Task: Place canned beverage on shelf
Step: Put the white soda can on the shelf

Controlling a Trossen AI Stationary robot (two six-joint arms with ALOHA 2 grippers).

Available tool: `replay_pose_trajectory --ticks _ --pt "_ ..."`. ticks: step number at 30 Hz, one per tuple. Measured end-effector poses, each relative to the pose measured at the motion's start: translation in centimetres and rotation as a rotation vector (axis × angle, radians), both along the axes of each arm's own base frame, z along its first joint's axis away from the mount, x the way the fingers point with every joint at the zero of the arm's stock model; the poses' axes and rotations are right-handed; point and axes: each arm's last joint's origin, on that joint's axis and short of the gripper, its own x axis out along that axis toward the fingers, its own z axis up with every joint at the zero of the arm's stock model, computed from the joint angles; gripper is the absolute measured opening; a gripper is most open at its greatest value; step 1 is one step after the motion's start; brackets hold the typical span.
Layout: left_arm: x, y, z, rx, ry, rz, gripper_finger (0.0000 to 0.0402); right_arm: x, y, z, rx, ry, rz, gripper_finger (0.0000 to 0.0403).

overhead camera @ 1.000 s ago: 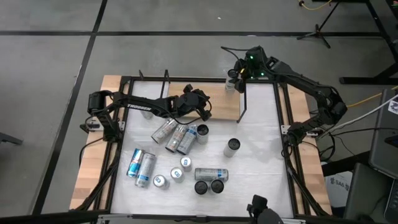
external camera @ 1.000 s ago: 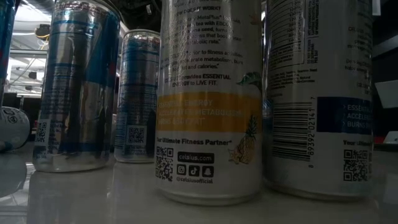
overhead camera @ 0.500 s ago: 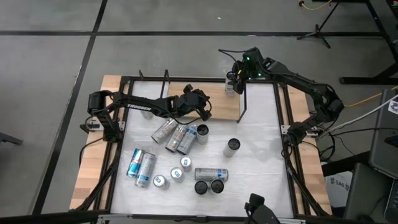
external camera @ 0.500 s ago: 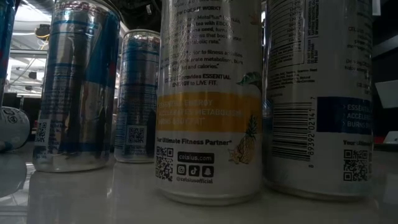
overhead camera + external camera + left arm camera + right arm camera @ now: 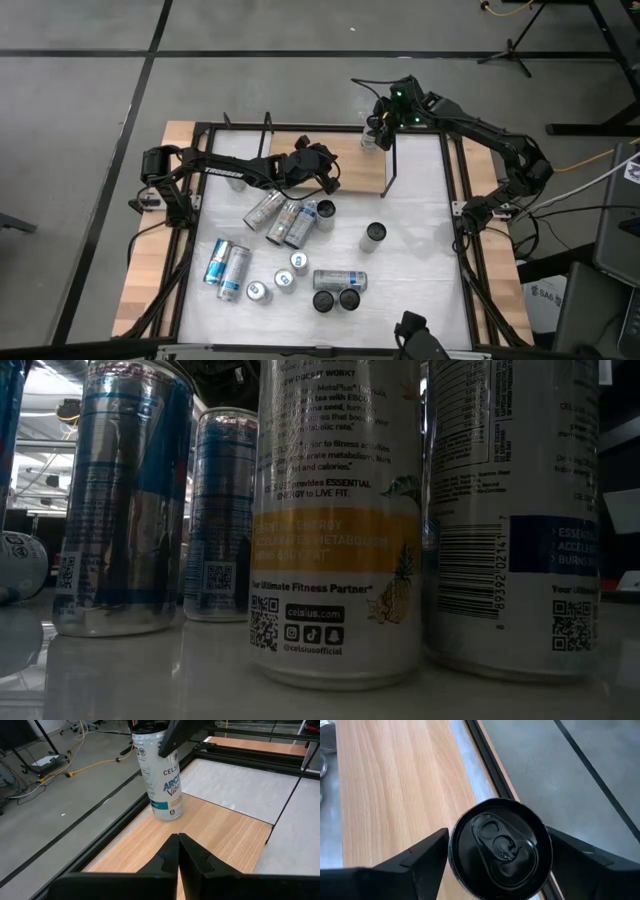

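Black can [image 5: 499, 846] base hidden; right end effector [image 5: 495, 855] astride.

Can [image 5: 160, 770] upright on shelf [image 5: 200, 840] far corner; other cans [image 5: 290, 222] on table [image 5: 420, 200] nearer.

Overhead cam; low cam close behind cans [image 5: 335, 520]

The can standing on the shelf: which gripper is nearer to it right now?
Right. The right gripper sits directly over the can, a finger on each side of its top. The left gripper, shut, hangs over the shelf, pointing at the can from farther along the board.
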Motion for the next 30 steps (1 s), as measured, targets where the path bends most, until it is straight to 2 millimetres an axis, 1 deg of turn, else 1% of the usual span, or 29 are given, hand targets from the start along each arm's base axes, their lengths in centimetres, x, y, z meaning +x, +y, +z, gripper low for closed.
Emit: replay_pose_trajectory --ticks 9,14,30 --pt "0.0 0.0 0.0 0.0 0.0 0.0 0.0 0.0 0.0 0.0 0.004 0.002 0.0 0.0309" --pt "0.0 0.0 0.0 0.0 0.0 0.0 0.0 -0.2 0.2 0.4 -0.006 -0.01 0.0 0.0309" --pt "0.0 0.0 0.0 0.001 -0.003 0.0 0.0 -1.8 2.3 4.1 -0.038 -0.155 0.083 0.031"
